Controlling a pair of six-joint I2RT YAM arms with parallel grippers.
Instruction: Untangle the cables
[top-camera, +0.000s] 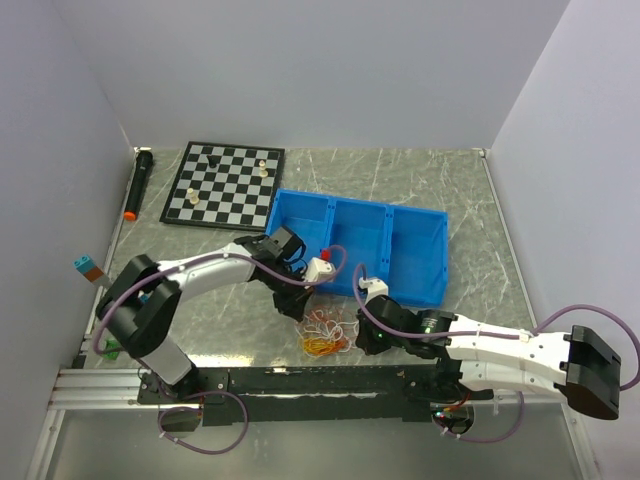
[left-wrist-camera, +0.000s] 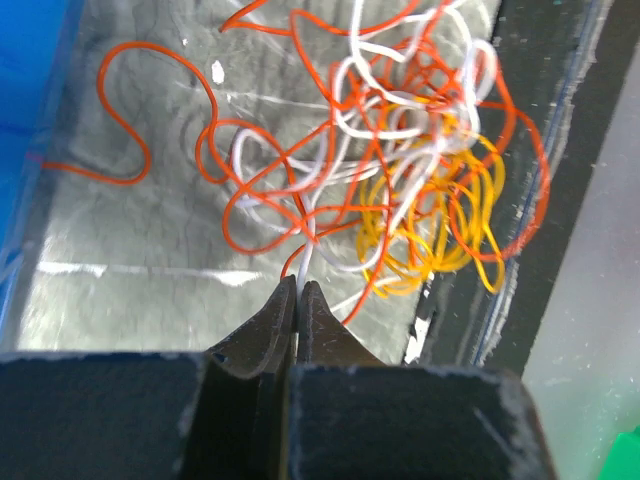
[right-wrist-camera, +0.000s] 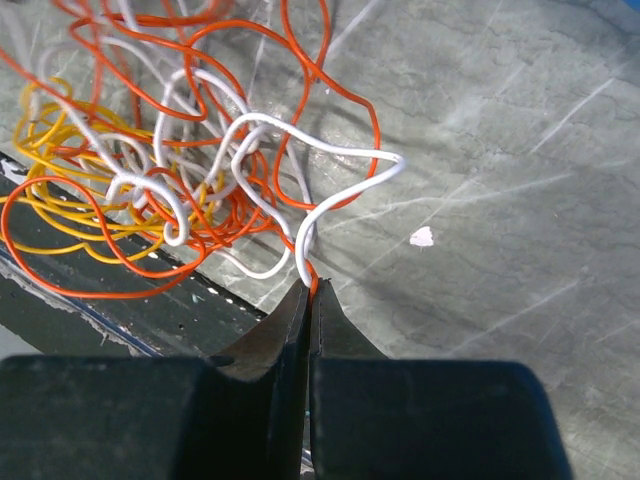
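Cables (top-camera: 325, 332): heap, no clear axis | left jaws: seemingly pinching 1 strand, right jaws: 2 strands

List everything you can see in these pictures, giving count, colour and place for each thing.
cables: one tangle, red-orange, white and yellow strands, near edge of table
bin: one, blue, three compartments, middle of table
chessboard: one, black and white, far left, a few pieces on it
cylinder: one, black with orange tip, left of chessboard
table: one, grey marbled
left gripper: one, dark, shut on cables
right gripper: one, dark, shut on cables
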